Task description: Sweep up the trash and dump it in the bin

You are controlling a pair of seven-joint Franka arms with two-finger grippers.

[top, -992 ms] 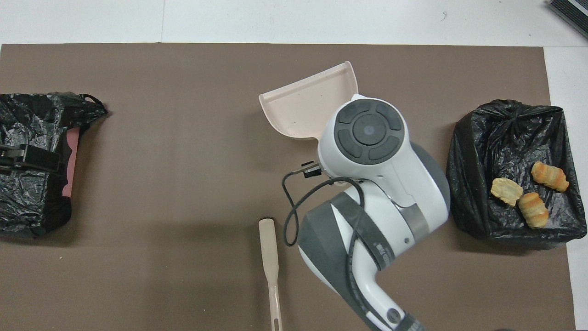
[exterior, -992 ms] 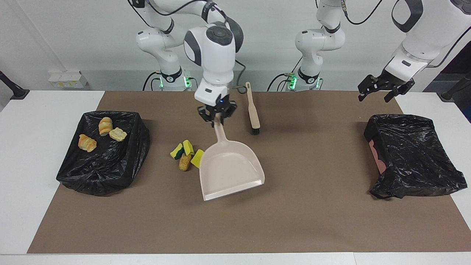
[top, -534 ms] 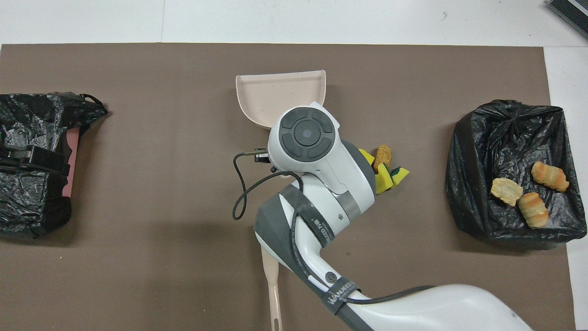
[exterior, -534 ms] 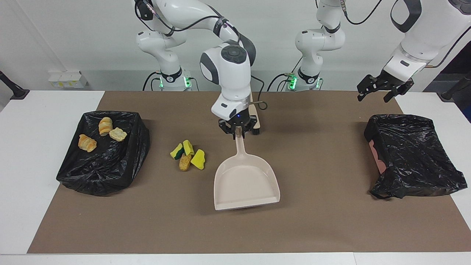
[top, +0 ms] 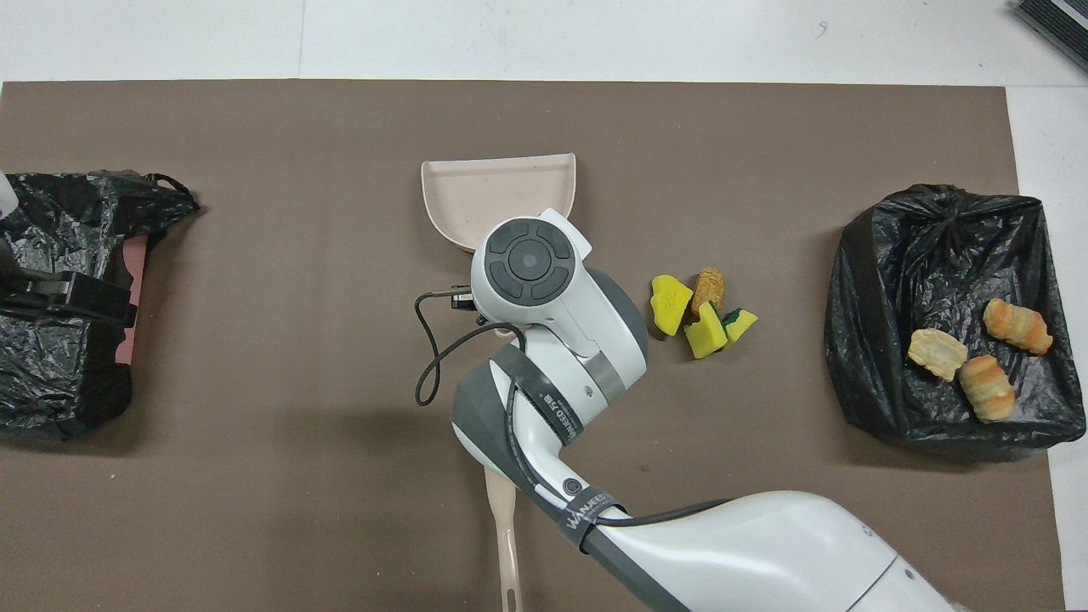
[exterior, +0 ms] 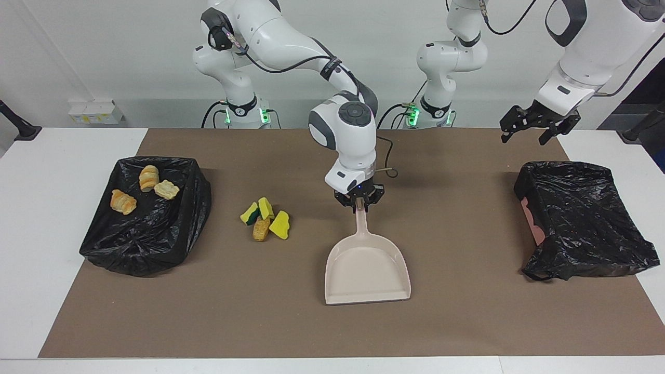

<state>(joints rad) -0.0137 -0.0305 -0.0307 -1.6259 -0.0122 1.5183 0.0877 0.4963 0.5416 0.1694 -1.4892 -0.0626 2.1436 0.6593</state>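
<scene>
Though near, trash (exterior: 265,219) beside end effector (exterior: 359,203)

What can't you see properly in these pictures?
- Brush: overhead view shows only its handle; the right arm covers the bristle end. The facing view hides it wholly.
- Dustpan handle and right gripper: hidden under the arm's wrist in the overhead view.
- Left gripper: cut off by the overhead view's edge.
- Bin under that gripper: its inside is hidden by bag folds.

text: "WANEED" – partly legible | on: strap (top: 586,510) round right arm (top: 765,552)
</scene>
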